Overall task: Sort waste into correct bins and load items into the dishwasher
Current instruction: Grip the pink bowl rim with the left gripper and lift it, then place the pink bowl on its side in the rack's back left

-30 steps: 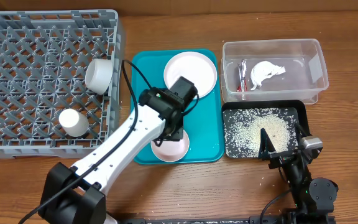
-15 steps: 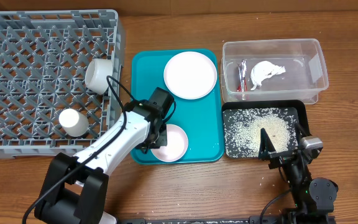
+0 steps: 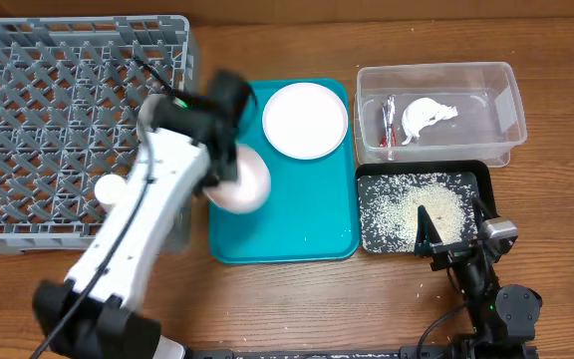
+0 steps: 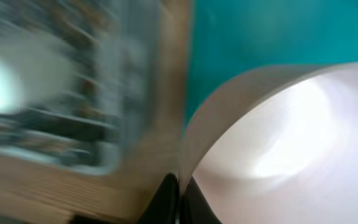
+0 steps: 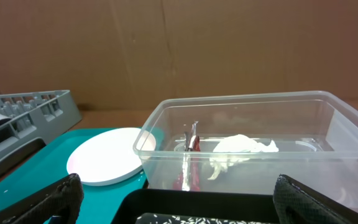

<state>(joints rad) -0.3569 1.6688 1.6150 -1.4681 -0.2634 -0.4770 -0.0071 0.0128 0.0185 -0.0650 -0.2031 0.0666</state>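
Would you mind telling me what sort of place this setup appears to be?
Likely a robot test bench staged for dish-clearing: wooden table, cardboard backdrop, grey dish rack.

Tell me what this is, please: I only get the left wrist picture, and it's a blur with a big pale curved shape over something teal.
Observer: That is the small pinkish bowl. The left gripper pinches its rim, and overhead it sits over the left side of the teal tray.
Operator: And the grey smear on my left?
Observer: That is the dish rack, right beside the tray. A white cup shows in it.
Operator: Is anything else on that tray?
Observer: One pale round plate, at the tray's far end.
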